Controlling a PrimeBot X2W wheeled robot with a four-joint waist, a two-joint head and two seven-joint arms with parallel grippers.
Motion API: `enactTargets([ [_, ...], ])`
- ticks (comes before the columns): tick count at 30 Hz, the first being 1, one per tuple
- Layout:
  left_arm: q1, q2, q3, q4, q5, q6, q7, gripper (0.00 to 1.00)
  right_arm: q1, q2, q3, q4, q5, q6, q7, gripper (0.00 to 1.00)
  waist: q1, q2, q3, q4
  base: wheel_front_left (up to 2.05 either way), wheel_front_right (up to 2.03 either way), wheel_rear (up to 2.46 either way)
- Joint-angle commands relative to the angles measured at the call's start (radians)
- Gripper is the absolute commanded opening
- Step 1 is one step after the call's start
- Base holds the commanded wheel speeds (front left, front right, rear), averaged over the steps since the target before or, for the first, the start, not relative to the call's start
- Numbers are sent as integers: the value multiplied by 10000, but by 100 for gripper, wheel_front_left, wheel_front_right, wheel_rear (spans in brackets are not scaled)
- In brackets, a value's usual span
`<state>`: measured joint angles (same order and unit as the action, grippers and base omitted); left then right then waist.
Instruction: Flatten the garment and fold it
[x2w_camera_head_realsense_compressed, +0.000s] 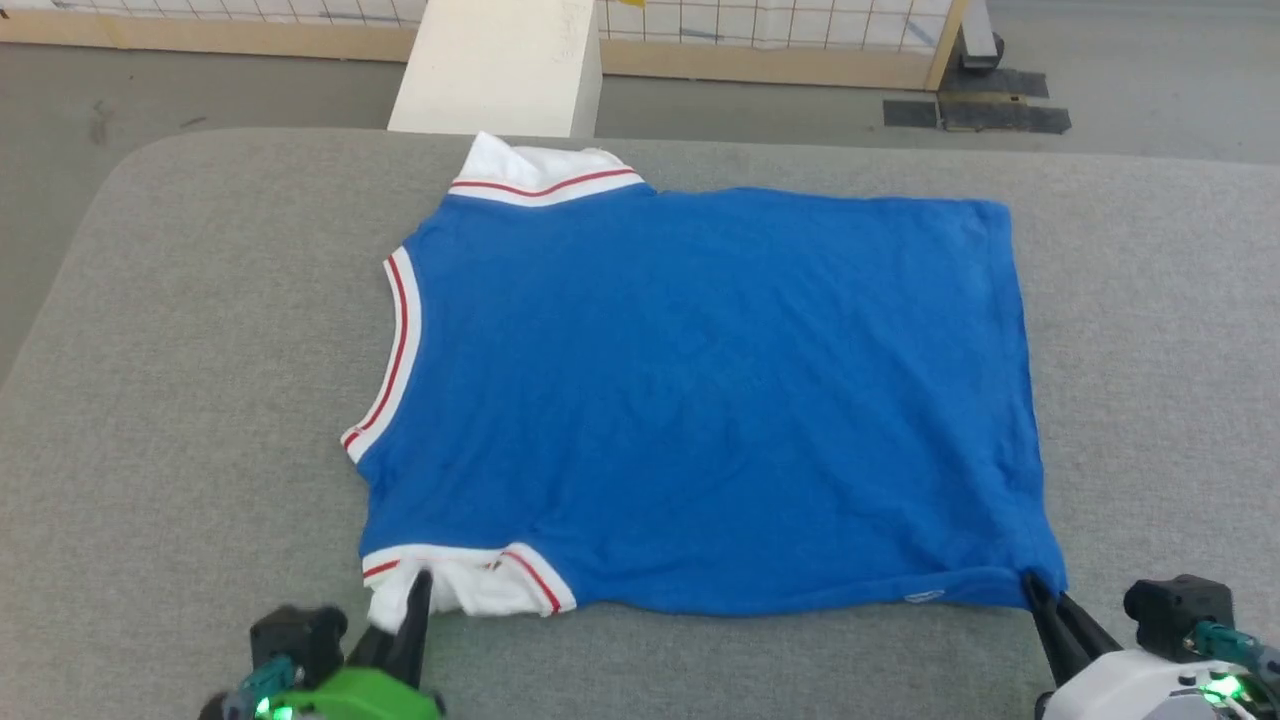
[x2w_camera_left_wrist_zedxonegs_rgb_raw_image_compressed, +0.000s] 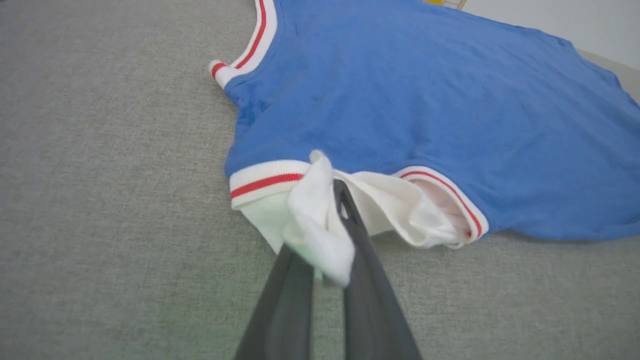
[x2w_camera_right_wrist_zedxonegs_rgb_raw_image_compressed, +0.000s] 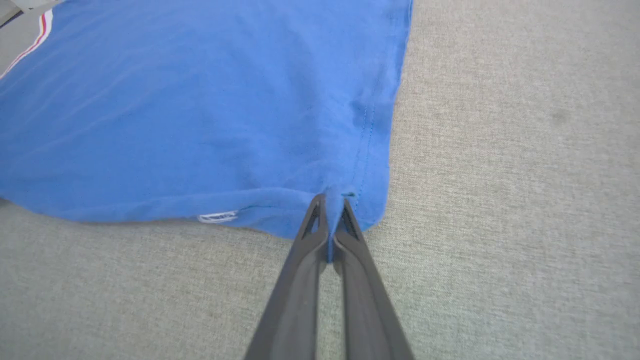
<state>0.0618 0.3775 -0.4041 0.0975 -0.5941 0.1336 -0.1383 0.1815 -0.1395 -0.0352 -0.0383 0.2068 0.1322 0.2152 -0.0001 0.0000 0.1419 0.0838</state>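
1. The garment lies spread across the middle of the counter, collar to the left and hem to the right. It is mostly flat, but the near sleeve is bunched.
2. The left hand pinches that white sleeve. The right hand is clamped on the near-right hem corner.
3. Judged step: the grips are set for flattening the garment.
4. The next move likely calls for releasing both grips, then closing the left hand again.
5. Both hands sit low at the near edge, fingers pointing far.
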Motion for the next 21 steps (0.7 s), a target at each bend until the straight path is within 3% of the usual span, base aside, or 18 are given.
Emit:
enactTargets([
  [1, -485, -45, 29, 67, 160, 49, -214, 0, -259, -70, 115, 86, -116, -15, -256, 0, 1, 0, 91, -34, 0, 0, 0],
  [7, -2026, -13, 72, 490, 473, -163, -342, 0, -1250, -376, 386, 348, -327, -15, -579, 0, 1, 0, 426, -87, 0, 0, 0],
  [21, -5338, 151, -122, 2277, 594, -1004, 755, 0, -3964, -1132, 618, 1237, -145, -15, 467, 0, 1, 0, 1856, -179, 0, 0, 0],
])
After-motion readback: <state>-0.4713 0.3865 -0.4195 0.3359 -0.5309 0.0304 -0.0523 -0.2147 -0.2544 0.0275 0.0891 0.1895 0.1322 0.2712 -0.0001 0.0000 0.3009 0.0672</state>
